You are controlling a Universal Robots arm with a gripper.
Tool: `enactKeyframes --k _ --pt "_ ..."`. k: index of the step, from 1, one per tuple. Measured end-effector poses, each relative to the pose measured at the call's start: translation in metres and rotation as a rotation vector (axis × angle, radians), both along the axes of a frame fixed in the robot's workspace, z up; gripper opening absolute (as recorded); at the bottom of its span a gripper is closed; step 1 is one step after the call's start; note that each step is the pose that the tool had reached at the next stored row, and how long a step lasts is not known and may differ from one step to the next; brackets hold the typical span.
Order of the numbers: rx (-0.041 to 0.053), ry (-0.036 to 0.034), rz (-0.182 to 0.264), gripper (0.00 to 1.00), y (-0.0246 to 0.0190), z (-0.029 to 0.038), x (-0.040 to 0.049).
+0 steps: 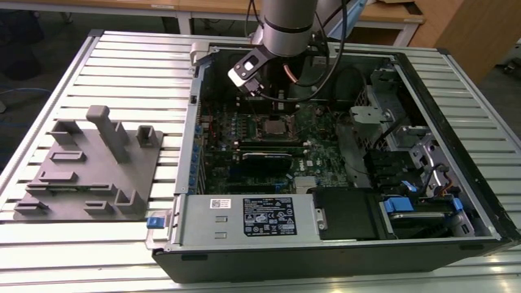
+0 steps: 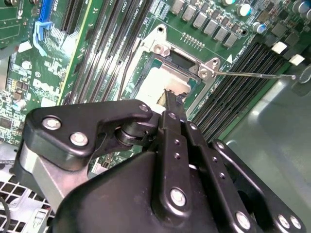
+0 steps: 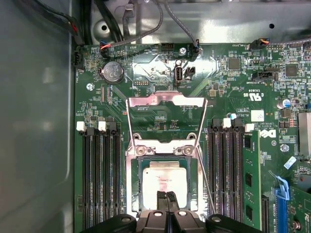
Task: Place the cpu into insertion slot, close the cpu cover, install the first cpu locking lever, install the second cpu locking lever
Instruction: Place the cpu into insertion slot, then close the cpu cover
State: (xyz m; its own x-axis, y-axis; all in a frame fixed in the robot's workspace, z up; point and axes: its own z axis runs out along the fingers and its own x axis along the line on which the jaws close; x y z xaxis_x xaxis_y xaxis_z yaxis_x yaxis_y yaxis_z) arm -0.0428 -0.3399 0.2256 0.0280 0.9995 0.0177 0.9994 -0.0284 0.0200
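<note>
Slatted metal table (image 1: 122, 61), wooden desks (image 1: 382, 15) behind

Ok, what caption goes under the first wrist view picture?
The gripper tip over the cpu lying in the insertion slot, with the cpu cover open.

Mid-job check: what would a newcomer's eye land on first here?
The pale silver-grey square cpu lying in the black-rimmed socket, with the black gripper shut, its tips over the chip's edge in the first wrist view. Next to it, the dull silver cover frame stands swung open. In the exterior view the grey arm reaches into the open black computer case.
</note>
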Motion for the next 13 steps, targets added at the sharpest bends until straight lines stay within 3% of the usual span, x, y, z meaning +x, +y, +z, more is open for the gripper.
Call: enactKeyframes --k 13 --pt "0.0 0.0 0.0 0.1 0.0 0.0018 0.0022"
